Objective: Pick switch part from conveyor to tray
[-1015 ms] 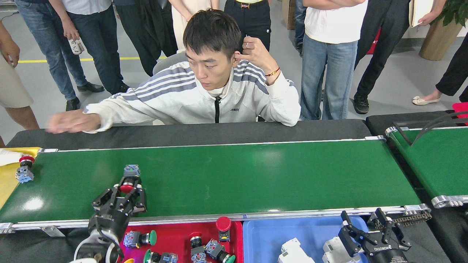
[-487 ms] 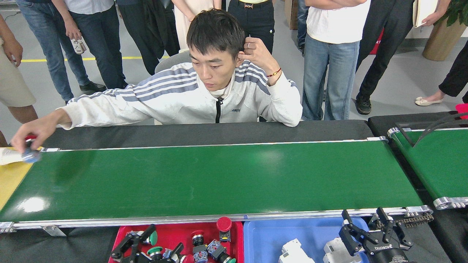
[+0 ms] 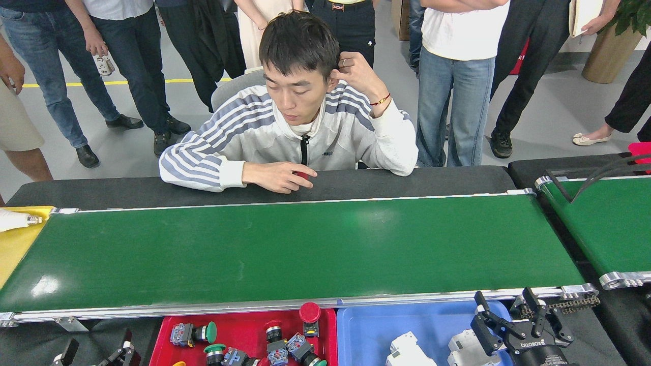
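Note:
The conveyor [image 3: 305, 249] runs across the view, and its green belt carries nothing. Below its near rail, the red tray [image 3: 244, 328] holds several switch parts, among them a green-capped one [image 3: 194, 333] and an upright red-capped one [image 3: 309, 312]. My left gripper [image 3: 96, 352] shows only its fingertips at the bottom left, left of the red tray, spread apart and empty. My right gripper [image 3: 511, 320] stands open over the right end of the blue tray [image 3: 376, 330], holding nothing.
A seated person leans on the black padding behind the belt, one hand [image 3: 277, 176] closed around something red. White parts [image 3: 407, 351] lie in the blue tray. A second green belt [image 3: 610, 223] is at the right, a yellow surface [image 3: 12, 249] at the left. People stand behind.
My left gripper carried a red-capped switch part from the belt to the red tray, let go and sank to the bottom-left corner. The person's hand took a part from the belt's left end.

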Robot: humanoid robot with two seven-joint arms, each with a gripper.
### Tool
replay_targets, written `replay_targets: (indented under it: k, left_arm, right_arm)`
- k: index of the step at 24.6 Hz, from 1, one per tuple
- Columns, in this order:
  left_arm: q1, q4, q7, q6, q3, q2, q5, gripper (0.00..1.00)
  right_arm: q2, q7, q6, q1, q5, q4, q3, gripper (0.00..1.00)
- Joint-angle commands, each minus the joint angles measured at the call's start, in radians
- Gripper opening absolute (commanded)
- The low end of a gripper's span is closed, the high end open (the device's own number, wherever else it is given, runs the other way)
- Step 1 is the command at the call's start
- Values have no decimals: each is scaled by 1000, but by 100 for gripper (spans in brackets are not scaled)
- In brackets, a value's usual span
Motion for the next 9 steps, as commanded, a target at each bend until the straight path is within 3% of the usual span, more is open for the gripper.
replay_targets:
  k: [1,9]
  left_arm:
    - [-4,-16,13,-26,-1,11,5,100]
    - [-9,-6,24,-65,8,17,5,100]
  right_arm:
    - [2,-8,3,-23,-3,-15,-4,100]
    - [-1,0,0,-29,-3,-15,-4,100]
